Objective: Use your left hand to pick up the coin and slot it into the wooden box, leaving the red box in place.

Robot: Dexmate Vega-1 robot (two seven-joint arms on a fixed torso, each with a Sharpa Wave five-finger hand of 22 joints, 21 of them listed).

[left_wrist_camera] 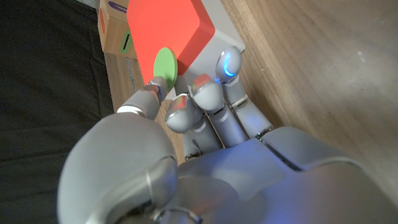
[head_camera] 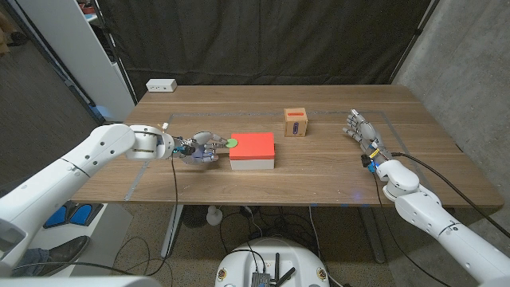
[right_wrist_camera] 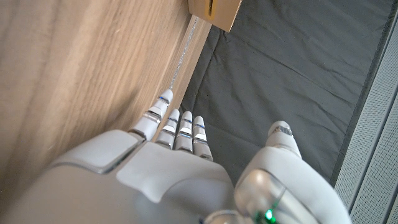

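Head view: left hand (head_camera: pixel 199 149) low over the desk (head_camera: pixel 335 171), toward the left edge, fingers curled, tips at the green coin (head_camera: pixel 232 143). Coin sits at the left end of the red box (head_camera: pixel 253 146), mid-desk. Wooden box (head_camera: pixel 296 123) stands behind, toward the far edge, well apart from the red one. Right hand (head_camera: pixel 362 133) near the right edge, fingers straight and loosely together, holding nothing. White power strip (head_camera: pixel 161 85) at far left corner.

Left wrist view: thumb and a fingertip (left_wrist_camera: pixel 153 92) pinch the coin (left_wrist_camera: pixel 165 65) against the red box's (left_wrist_camera: pixel 168 28) edge; wooden box (left_wrist_camera: pixel 115 31) beyond.

Right wrist view: right hand (right_wrist_camera: pixel 177 140) empty, fingers side by side; wooden box (right_wrist_camera: pixel 214 11) ahead.
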